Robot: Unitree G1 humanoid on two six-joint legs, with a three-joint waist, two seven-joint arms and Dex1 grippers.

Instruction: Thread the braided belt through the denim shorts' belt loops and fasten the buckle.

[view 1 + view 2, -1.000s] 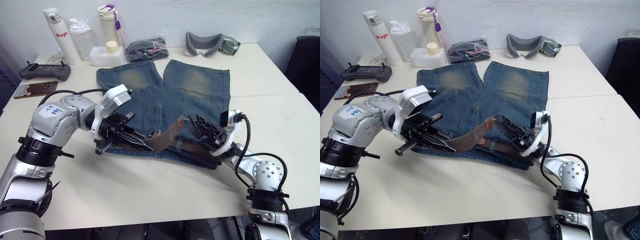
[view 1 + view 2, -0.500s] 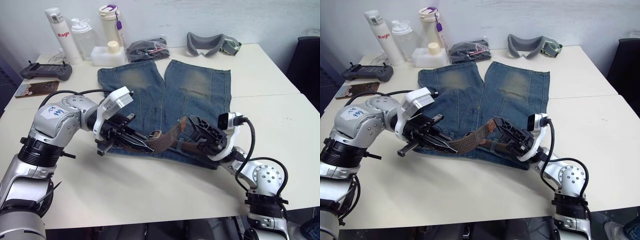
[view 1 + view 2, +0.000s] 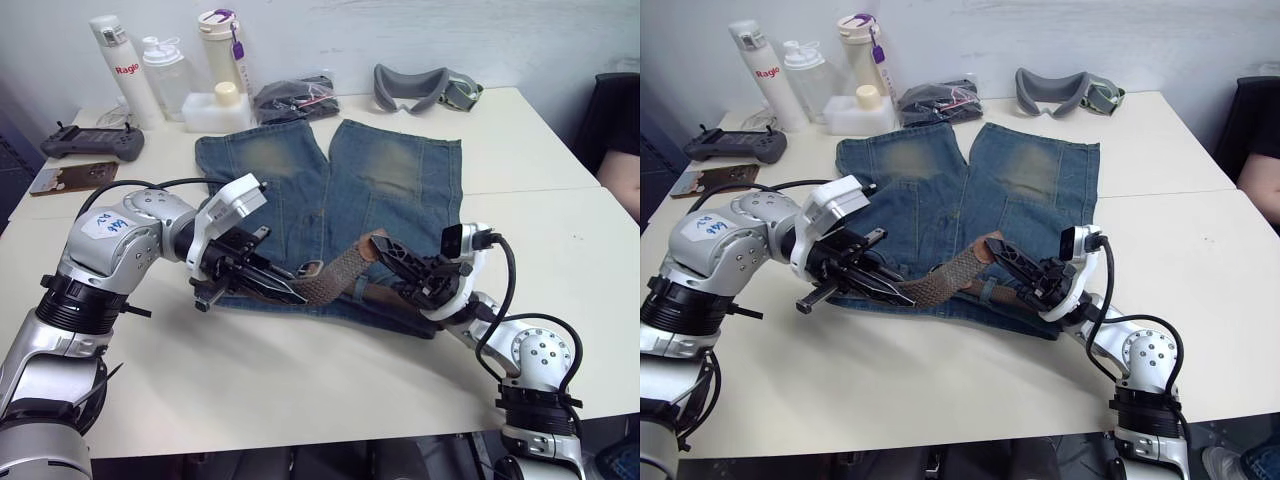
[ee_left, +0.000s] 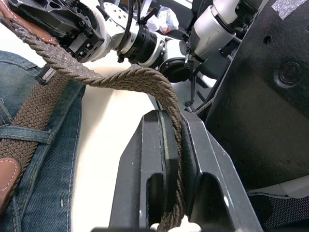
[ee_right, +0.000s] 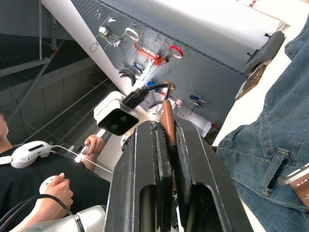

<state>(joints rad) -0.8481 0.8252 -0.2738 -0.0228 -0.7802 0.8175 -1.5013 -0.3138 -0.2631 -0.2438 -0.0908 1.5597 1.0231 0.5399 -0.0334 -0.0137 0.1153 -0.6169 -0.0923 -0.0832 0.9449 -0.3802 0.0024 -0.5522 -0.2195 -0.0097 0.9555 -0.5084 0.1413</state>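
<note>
The denim shorts point(image 3: 385, 170) lie flat on the white table point(image 3: 300, 370), waistband towards me. The braided belt point(image 3: 335, 272) arches up over the waistband between my two grippers. My left gripper point(image 3: 290, 293) is shut on the woven strap, which runs between its fingers point(image 4: 157, 145). My right gripper point(image 3: 382, 243) is shut on the reddish-brown leather tip point(image 5: 167, 121), held a little above the shorts. A belt loop point(image 4: 24, 135) crosses the strap lying along the waistband. Another belt loop point(image 5: 273, 166) hangs beside a bit of metal and brown leather, possibly the buckle point(image 5: 295, 175).
Three bottles point(image 3: 120, 70) and a white box point(image 3: 215, 110) stand at the back left. Near them lie a black bundle point(image 3: 292, 98) and grey goggles point(image 3: 425, 88). A game controller point(image 3: 90, 143) rests far left. A person's arm point(image 3: 622, 180) shows at the right edge.
My right gripper has shut on the belt's leather tip; it stood open around it before. The left gripper still holds the strap in the same place.
</note>
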